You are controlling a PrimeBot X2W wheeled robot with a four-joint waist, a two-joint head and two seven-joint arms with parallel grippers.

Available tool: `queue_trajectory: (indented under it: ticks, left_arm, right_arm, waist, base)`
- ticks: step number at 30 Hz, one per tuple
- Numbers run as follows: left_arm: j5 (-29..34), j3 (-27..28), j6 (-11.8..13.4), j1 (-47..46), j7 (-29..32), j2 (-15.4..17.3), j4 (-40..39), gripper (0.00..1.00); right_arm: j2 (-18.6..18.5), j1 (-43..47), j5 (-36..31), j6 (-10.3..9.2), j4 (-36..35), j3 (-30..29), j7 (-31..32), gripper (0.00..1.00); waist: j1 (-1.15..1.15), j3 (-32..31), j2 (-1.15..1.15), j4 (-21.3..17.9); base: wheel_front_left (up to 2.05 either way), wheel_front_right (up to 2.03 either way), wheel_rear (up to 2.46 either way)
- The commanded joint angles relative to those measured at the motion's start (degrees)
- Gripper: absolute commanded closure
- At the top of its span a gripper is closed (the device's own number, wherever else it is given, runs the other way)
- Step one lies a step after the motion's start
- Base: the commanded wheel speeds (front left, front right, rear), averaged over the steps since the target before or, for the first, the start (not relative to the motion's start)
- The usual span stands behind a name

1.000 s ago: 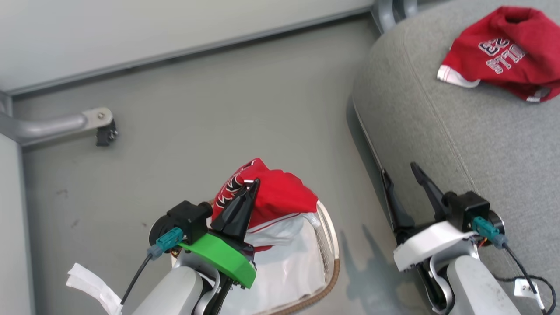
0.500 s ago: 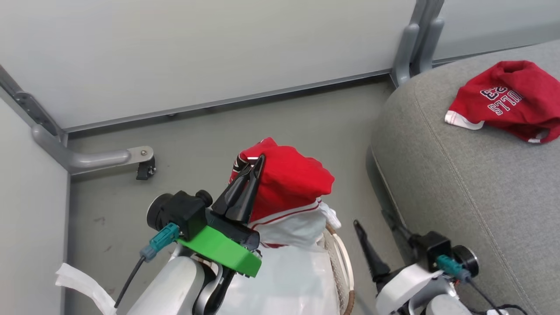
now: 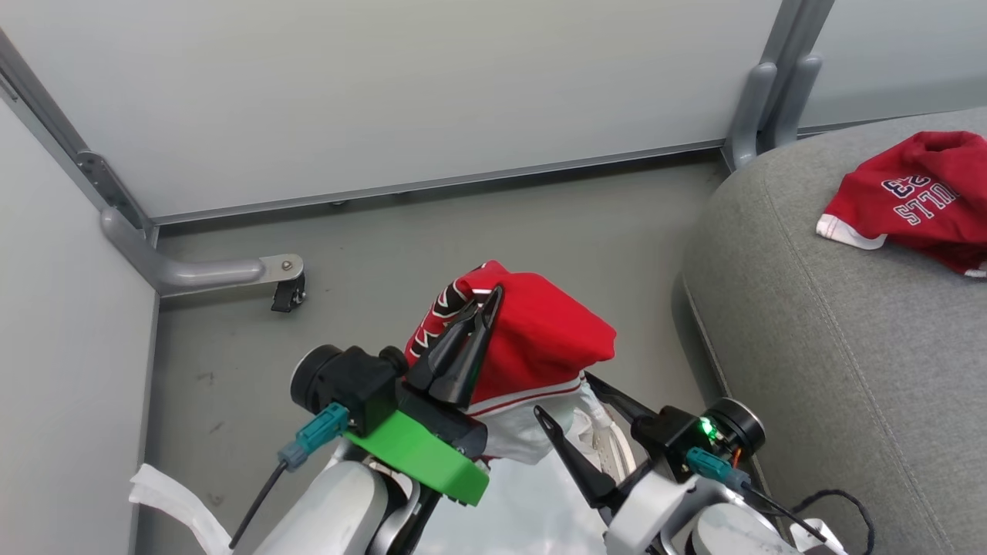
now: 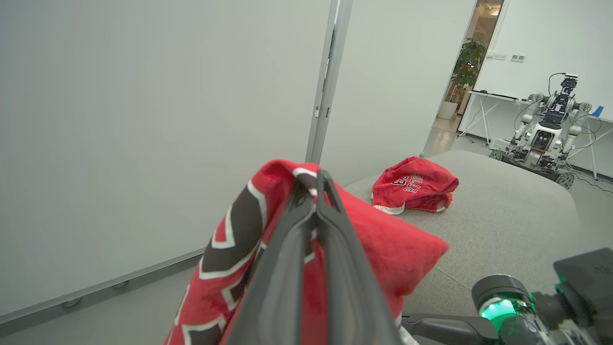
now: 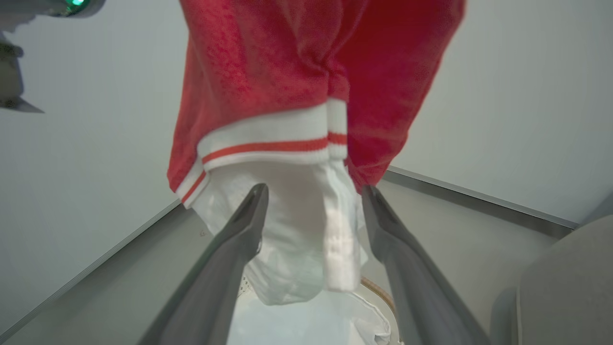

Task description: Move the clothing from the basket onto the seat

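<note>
Red fuzzy clothing [image 3: 549, 345] bunches, pinched by the left hand [image 3: 487, 297].

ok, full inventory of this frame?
seat: 1, light grey, right
basket: 1, white, bottom centre
held red garment: 1, red, raised above basket
second red garment: 1, red, number 23, on seat
liner: 1, white, hanging below held red garment
wall panels: several, pale grey, behind
metal foot: 1, grey, left floor
other robot: 1, white-black, background of left wrist view
left gripper: 1, dark, shut on held red garment
right gripper: 1, dark, open, fingers flanking liner
</note>
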Motion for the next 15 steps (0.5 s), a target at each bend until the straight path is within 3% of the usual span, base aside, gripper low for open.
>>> queue_trajectory:
  ticks: [1, 4, 5, 6, 7, 8, 14, 15]
  left_arm:
    - [-0.70, -0.41, -0.14, -0.76, -0.06, -0.24, 0.17, 1.00]
    - [-0.91, -1.84, -0.14, -1.48, -0.07, -0.53, 0.17, 1.00]
    - [-1.09, -2.25, -0.14, -1.63, -0.07, -0.66, 0.09, 1.00]
    - [-1.17, -2.77, -0.14, -1.81, -0.07, -0.68, 0.03, 1.00]
    - [-1.23, -3.08, -0.14, -1.95, -0.06, -0.72, 0.01, 1.00]
    - [-1.49, -3.41, -0.14, -2.10, -0.06, -0.89, 0.00, 1.00]
    - [-1.81, -3.67, -0.14, -2.26, -0.07, -0.60, 0.46, 1.00]
    - [-1.72, -3.42, -0.14, -2.14, -0.07, -0.51, 0.49, 0.84]
  right_arm:
    - [0.23, -1.45, 0.61, -0.08, 0.44, 0.65, -0.13, 0.00]
    - [0.86, -4.05, 1.17, -0.08, 1.63, 2.65, -0.12, 0.00]
    - [1.03, -4.70, 1.50, -0.08, 2.16, 2.95, -0.13, 0.16]
    - [1.26, -5.59, 1.77, -0.08, 2.68, 3.14, -0.12, 0.50]
    - [1.49, -6.22, 1.97, -0.08, 3.06, 3.43, -0.12, 0.64]
    - [1.80, -6.78, 2.21, -0.08, 3.47, 3.49, -0.13, 1.00]
    - [2.50, -6.47, 3.02, -0.08, 3.52, 2.66, -0.13, 1.00]
    - [2.53, -6.06, 2.95, -0.08, 3.41, 2.47, -0.13, 1.00]
  waist:
    - [0.00, 0.04, 0.00, 0.59]
    - [0.00, 0.40, 0.00, 1.47]
    - [0.00, 0.58, 0.00, 1.76]
    - [0.00, 0.80, 0.00, 2.06]
    - [0.00, 1.00, 0.00, 2.34]
    - [0.00, 1.25, 0.00, 2.67]
    - [0.00, 1.98, 0.00, 2.90]
    - [0.00, 2.03, 0.00, 2.65]
  base:
    - [0.00, 0.00, 0.00]
    - [0.00, 0.00, 0.00]
    - [0.00, 0.00, 0.00]
    - [0.00, 0.00, 0.00]
    - [0.00, 0.00, 0.00]
    - [0.00, 0.00, 0.00]
    - [0.00, 0.00, 0.00]
    - [0.00, 0.00, 0.00]
